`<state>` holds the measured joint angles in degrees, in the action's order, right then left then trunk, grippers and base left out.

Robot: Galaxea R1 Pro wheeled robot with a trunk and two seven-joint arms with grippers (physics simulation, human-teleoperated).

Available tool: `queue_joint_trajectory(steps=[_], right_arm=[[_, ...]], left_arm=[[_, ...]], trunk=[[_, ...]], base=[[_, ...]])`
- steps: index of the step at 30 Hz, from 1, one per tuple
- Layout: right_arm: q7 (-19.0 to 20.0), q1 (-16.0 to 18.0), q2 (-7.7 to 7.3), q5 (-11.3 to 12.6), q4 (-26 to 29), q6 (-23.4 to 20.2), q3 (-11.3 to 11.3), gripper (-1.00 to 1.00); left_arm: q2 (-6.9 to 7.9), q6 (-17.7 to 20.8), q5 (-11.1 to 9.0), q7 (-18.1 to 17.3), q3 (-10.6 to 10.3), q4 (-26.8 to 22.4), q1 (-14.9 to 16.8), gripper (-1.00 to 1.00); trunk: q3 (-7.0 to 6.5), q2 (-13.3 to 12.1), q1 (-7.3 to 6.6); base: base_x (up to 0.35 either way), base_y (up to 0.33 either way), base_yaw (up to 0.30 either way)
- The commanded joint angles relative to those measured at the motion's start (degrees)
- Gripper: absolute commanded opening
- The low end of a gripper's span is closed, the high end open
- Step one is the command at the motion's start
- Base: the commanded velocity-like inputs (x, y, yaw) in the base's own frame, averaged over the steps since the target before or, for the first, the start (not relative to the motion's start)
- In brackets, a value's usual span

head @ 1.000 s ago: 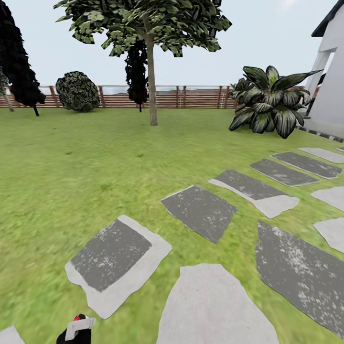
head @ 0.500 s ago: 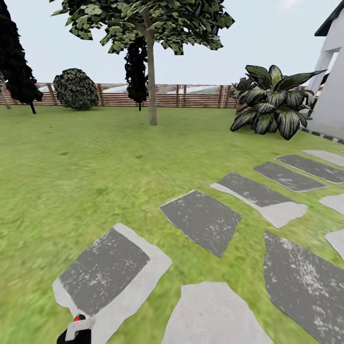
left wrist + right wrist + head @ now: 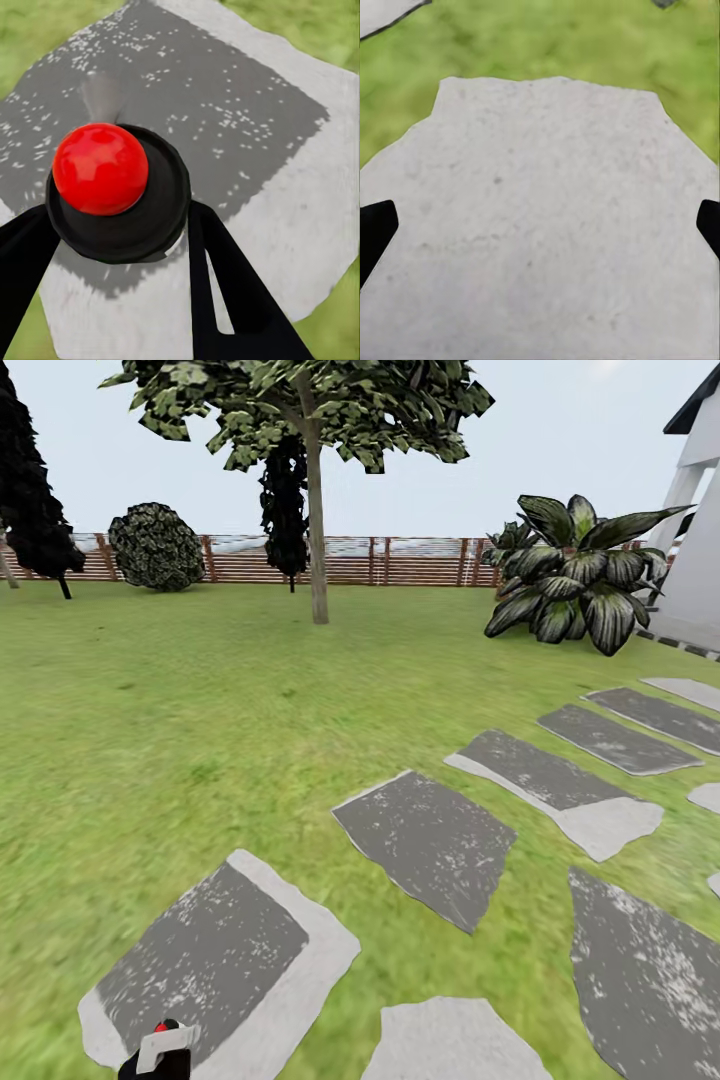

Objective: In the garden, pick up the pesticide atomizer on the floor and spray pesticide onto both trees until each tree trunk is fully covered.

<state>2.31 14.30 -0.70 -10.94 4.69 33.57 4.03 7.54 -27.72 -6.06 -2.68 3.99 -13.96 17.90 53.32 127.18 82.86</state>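
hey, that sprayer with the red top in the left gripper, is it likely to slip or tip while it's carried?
The atomizer looks rigid, and the left gripper's fingers flank it closely, so slipping seems unlikely. Its round body might twist between them. Weight can't be judged.

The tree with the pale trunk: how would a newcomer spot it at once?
Find the brown slat fence across the lawn's far edge. The tree stands on the grass before it, left of the broad-leaved plant. Unlike the near-black conifers and round shrub, it has a slim bare trunk.
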Motion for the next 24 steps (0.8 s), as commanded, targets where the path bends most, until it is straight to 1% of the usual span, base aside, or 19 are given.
queue_joint_trajectory(steps=[1,5,8,24], right_arm=[[0.2,0.0,0.00,-0.3,0.0,0.2,0.4,1.00],[0.2,0.0,0.00,-0.3,0.0,0.2,0.4,1.00],[0.2,0.0,0.00,-0.3,0.0,0.2,0.4,1.00],[0.2,0.0,0.00,-0.3,0.0,0.2,0.4,1.00]], left_arm=[[-0.03,-0.1,-0.5,-0.3,0.0,0.1,0.0,-1.00],[0.01,-0.1,-0.5,-0.2,0.1,-0.1,0.0,-1.00],[0.02,-0.1,-0.5,-0.2,0.1,0.0,0.0,-1.00],[0.02,0.0,-0.5,-0.2,0.1,-0.2,0.0,-1.00]], trunk=[[0.05,0.0,0.02],[0.05,0.0,0.02],[0.05,0.0,0.02],[0.05,0.0,0.02]], base=[[0.339,0.000,0.000],[0.339,0.010,0.000],[0.326,0.105,0.000],[0.305,0.169,0.000]])
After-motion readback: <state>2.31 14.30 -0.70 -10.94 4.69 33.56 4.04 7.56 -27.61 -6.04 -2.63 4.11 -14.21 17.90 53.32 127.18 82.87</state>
